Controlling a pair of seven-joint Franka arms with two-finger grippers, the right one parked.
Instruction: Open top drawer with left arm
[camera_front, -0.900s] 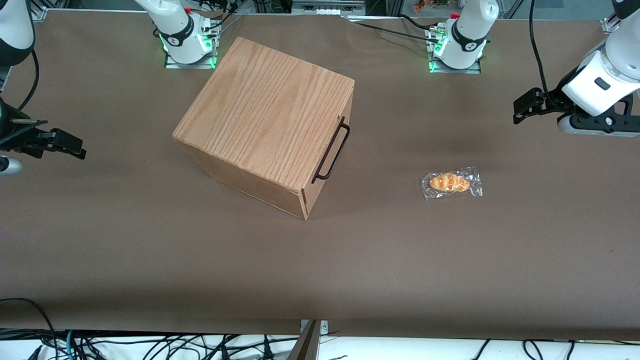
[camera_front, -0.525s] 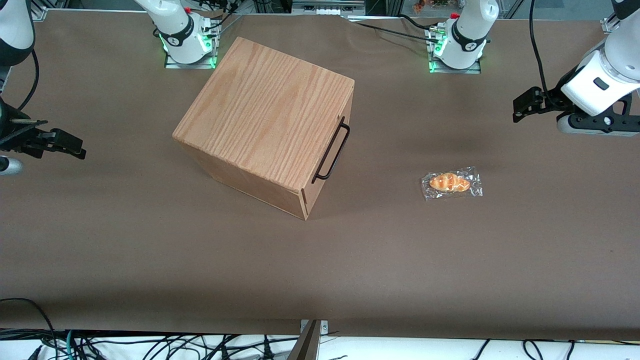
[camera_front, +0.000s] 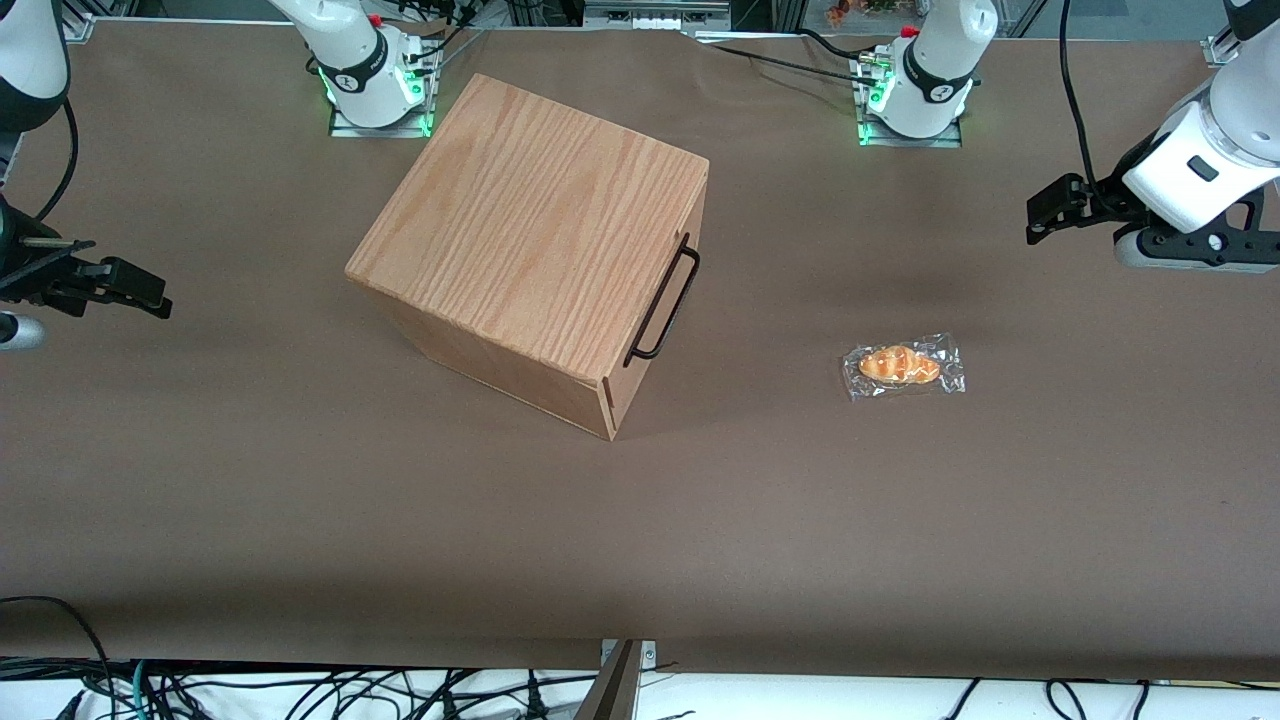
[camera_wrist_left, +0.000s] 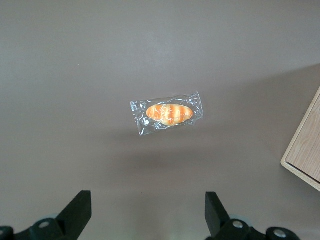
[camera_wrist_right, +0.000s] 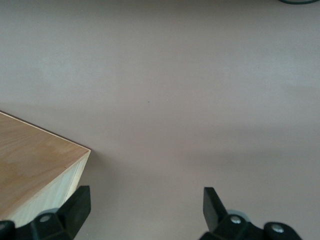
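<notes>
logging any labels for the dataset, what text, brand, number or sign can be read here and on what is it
None can be read.
Wrapped bread: no print legible on the clear wrapper.
Wooden box and its top drawer handle: bare, no markings.
Arm bases: a small round mark on the black band, too small to read.
Left arm's pincer: open above the table, unmarked.

Looking down past the spread black fingers (camera_wrist_left: 77, 210) of the gripper (camera_wrist_left: 147, 212) at a wrapped bun (camera_wrist_left: 169, 113) on brown table (camera_wrist_left: 75, 75), wooden box corner (camera_wrist_left: 306, 150) nearby.
</notes>
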